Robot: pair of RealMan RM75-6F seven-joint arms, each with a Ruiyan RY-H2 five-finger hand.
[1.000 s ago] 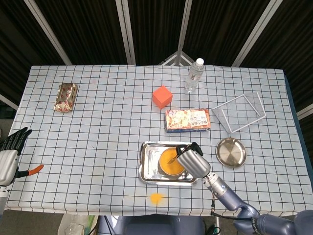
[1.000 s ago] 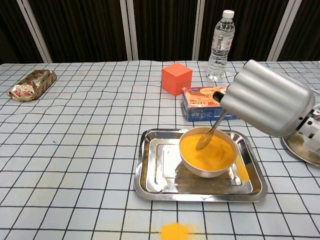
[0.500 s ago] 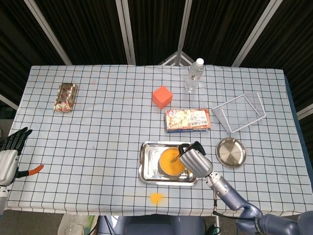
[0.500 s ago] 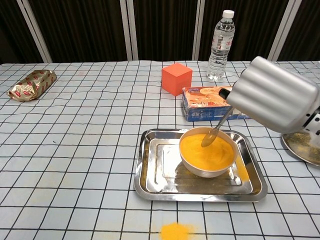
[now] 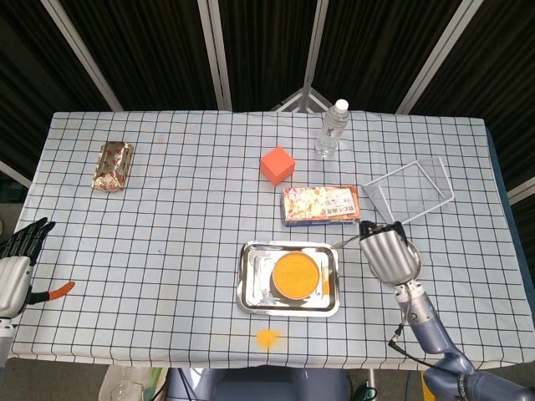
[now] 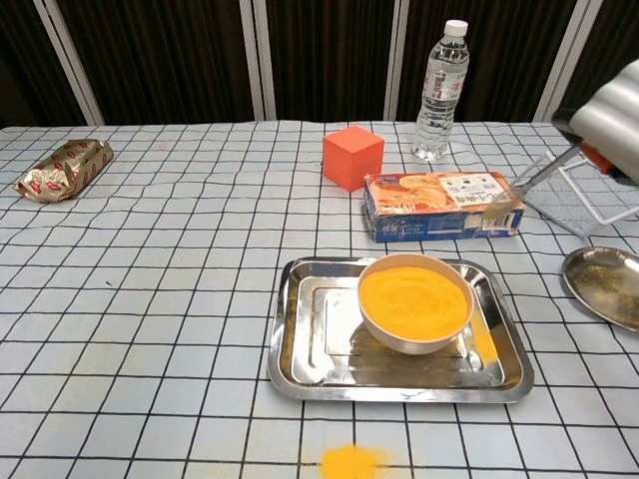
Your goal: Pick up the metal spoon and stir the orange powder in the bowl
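The right hand (image 5: 389,255) hangs above the round dish (image 5: 418,266), to the right of the tray (image 5: 249,280), with its fingers (image 5: 378,228) clamped on the spoon (image 6: 514,197). The spoon is out of the bowl (image 6: 413,302): in the chest view it slants down and left from the hand, its tip in front of the snack box (image 6: 439,204); the handle end is hidden inside the hand, so how firm the hold is I cannot tell. The left hand (image 5: 17,267) rests at the far left edge of the surface (image 5: 184,217), holding nothing, fingers seemingly a little apart, though the view there is poor.

The spoon looks thin, stiff and light, and smooth metal will likely turn in the fingers if held loosely; a hold near the end of the handle suits stirring. The powder (image 6: 413,296) fills the bowl almost to the rim, so it will probably spill easily; some already lies in the tray and in a small heap (image 6: 349,463) on the surface near the front edge. The bowl sits loose in the slick tray and may slide under a hard push.

Near the path back to the bowl stand the snack box and, further right, a wire basket (image 5: 410,192). The orange cube (image 5: 277,164), bottle (image 5: 331,129) and foil packet (image 5: 112,166) lie well apart from it.
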